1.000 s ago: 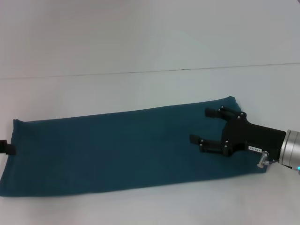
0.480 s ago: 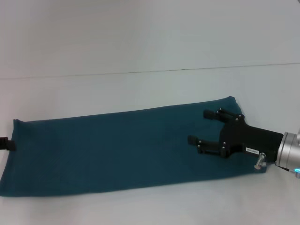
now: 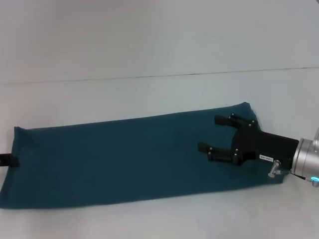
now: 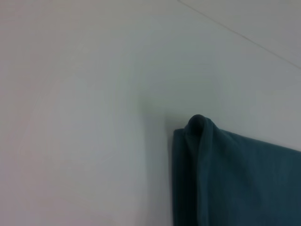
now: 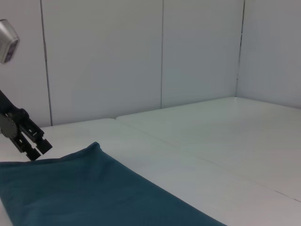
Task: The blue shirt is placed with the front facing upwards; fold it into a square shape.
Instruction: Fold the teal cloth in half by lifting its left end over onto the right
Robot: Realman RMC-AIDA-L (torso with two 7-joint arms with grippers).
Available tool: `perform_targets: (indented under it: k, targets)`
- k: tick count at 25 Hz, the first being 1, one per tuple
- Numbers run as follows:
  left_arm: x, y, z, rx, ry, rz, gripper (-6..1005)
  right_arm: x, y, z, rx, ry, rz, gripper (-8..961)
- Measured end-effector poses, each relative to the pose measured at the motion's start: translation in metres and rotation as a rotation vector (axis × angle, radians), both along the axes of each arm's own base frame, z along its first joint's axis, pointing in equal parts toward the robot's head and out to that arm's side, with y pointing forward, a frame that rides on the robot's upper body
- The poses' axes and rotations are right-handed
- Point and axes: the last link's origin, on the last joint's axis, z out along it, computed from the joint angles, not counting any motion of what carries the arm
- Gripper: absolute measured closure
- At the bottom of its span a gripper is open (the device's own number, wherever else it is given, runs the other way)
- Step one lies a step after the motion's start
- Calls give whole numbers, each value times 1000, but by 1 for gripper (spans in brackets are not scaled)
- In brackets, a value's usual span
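2 jaws of my right gripper stand apart over the right end of the blue shirt, a long band across the surface; they've crept left. My left gripper waits at the far end, its jaws open. End fold next, I judge.

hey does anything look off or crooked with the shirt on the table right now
Slightly. The blue shirt, folded into a long strip, lies askew on the table, its right end farther back. One left-end corner is bunched into a small hump. The open right gripper hovers over the right end.
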Motion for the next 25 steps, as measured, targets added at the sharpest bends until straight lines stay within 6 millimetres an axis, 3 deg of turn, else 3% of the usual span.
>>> perform_targets:
  k: [25]
  targets:
    - [-2,8,-10,4,49,-26,117,1,3,-1,10,-3,-16,140]
